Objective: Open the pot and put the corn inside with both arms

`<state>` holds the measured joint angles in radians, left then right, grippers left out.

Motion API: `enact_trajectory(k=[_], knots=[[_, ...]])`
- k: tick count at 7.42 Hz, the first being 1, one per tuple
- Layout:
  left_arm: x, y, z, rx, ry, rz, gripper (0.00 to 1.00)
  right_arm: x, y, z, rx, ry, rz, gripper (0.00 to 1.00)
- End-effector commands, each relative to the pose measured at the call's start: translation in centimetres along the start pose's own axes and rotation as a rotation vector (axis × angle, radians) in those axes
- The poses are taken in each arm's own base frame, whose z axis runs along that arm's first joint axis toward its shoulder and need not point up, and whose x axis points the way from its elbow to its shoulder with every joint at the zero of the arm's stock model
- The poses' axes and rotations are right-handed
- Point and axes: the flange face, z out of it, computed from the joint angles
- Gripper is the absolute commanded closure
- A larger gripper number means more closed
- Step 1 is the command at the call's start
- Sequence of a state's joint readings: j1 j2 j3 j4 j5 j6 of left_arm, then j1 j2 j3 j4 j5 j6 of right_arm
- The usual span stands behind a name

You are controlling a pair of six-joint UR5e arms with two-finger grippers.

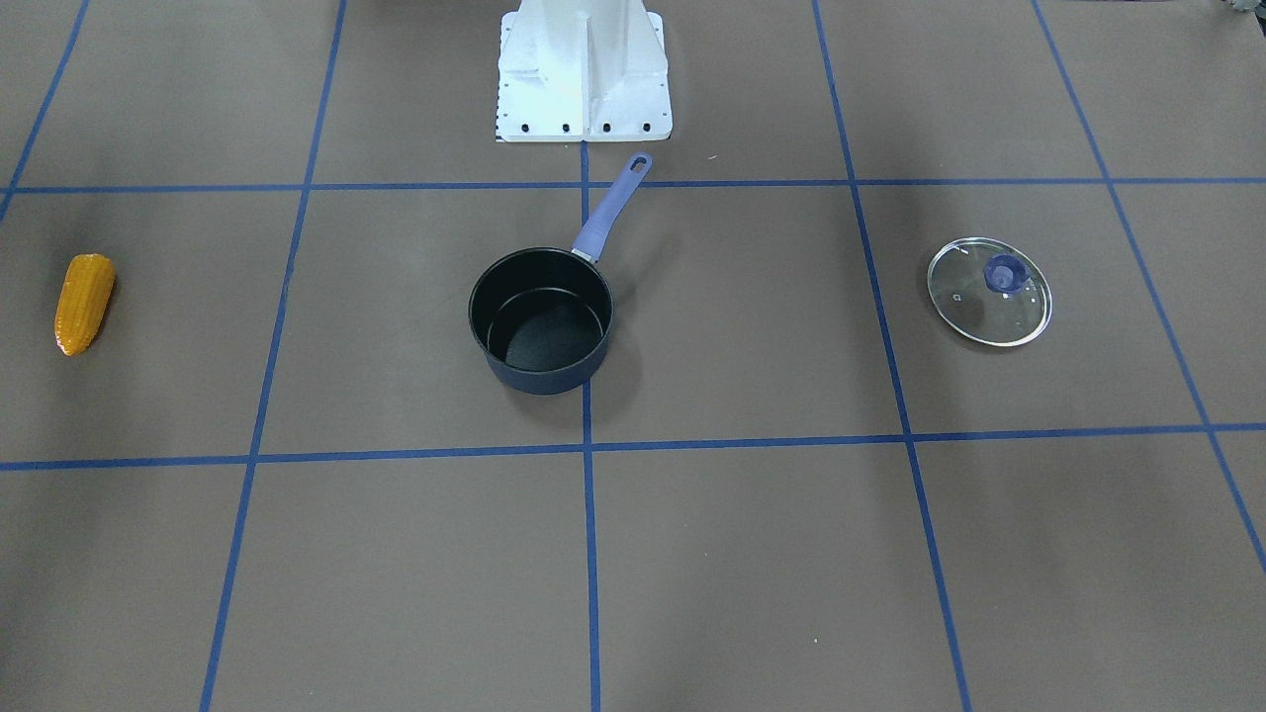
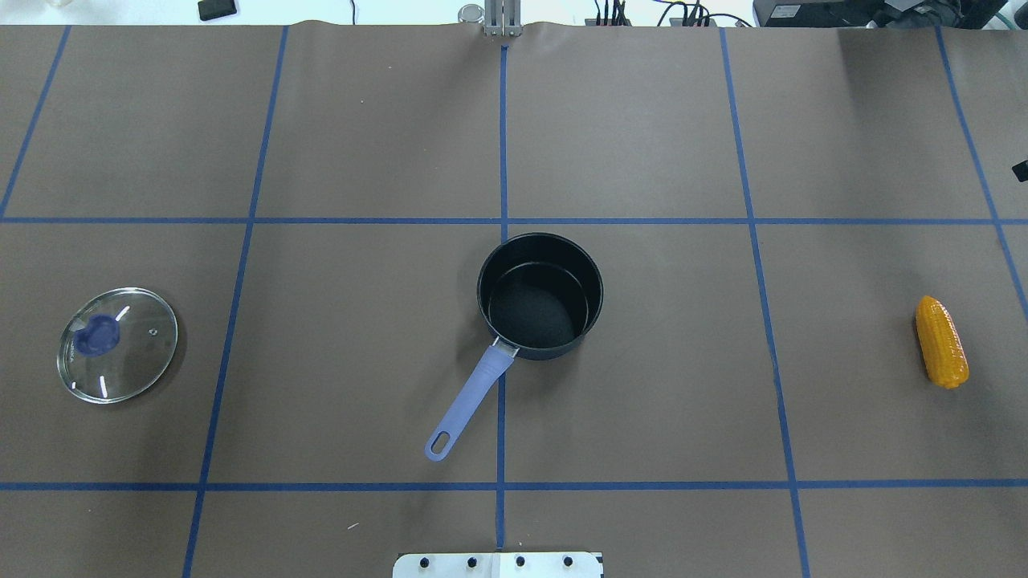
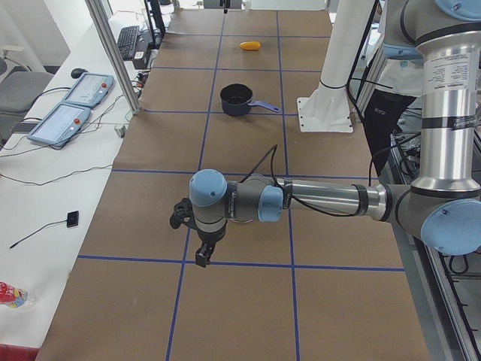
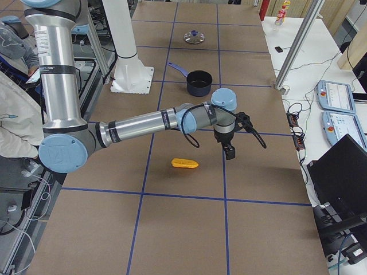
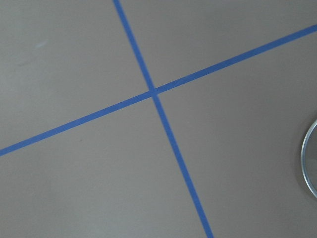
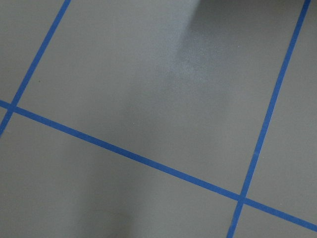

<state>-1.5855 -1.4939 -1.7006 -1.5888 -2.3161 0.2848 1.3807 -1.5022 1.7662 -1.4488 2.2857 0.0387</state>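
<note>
The dark pot [image 1: 546,377] stands uncovered and empty at the table's middle, its purple handle [image 2: 470,397] toward the robot. Its glass lid [image 2: 117,345] with a purple knob lies flat on the robot's left side. The corn [image 2: 941,341] lies on the table far on the robot's right. My left gripper [image 3: 201,254] hangs over the table near the lid, whose rim shows in the left wrist view [image 5: 308,158]. My right gripper [image 4: 229,151] hovers beside the corn [image 4: 184,163], on the side away from the robot. I cannot tell whether either is open or shut.
Blue tape lines grid the brown table cover. The white base pedestal [image 1: 584,74] stands behind the pot. Control pendants [image 3: 71,105] and cables lie on the white side bench. A person [image 4: 14,91] stands behind the robot.
</note>
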Motion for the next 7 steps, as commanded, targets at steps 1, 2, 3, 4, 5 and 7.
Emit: enact_trajectory(k=[1,2,3,4,5,7], knots=[[-0.7,0.4,0.2,-0.007,0.0,-0.022,0.01,-3.1,1.5,2.8,0.012,-0.036,0.089,0.0],[-0.7,0.3,0.2,-0.006,0.0,-0.021,0.01,-4.1,3.9,4.4,0.049,-0.056,0.13,0.0],[-0.6,0.3,0.2,-0.007,0.0,-0.02,0.01,-5.4,7.3,6.3,0.084,-0.08,0.163,0.0],[-0.5,0.2,0.1,-0.004,-0.001,-0.018,0.01,-7.1,10.5,9.0,0.102,-0.06,0.192,0.0],[-0.5,0.2,0.1,-0.004,-0.001,-0.018,0.01,-9.4,12.9,11.7,0.12,-0.025,0.226,0.0],[-0.4,0.2,0.1,-0.001,0.002,-0.016,0.0,-10.2,16.2,14.3,0.109,0.057,0.195,0.0]])
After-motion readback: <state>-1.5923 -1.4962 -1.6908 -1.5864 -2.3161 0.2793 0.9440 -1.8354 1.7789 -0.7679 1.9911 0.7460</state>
